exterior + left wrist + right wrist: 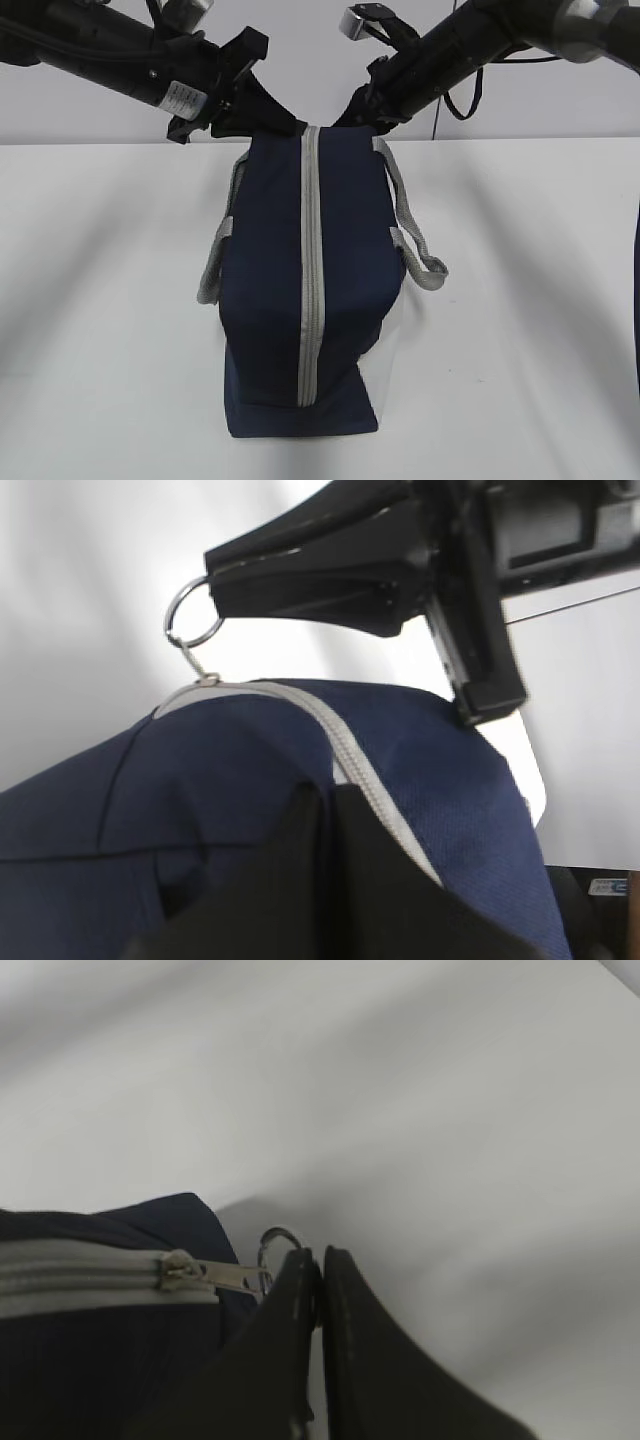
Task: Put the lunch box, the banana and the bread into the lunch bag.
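Right gripper [318, 1265] clenched on ring pull [278, 1243]; left gripper [325, 800] clenched on lunch bag [305, 280] fabric.

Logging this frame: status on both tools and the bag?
Right tool shut on ring pull. Left tool shut on lunch bag fabric. Zipper closed. Nothing blocking.

Table [520, 300]: you have a plain white top spread across the whole exterior view, with soft grey shadows lying on it to both sides.
Back wall [300, 60]: you see a pale, bare surface rising behind the table's far edge.
Dark object [636, 300]: at the right border you get only a navy sliver; you cannot tell what it is.
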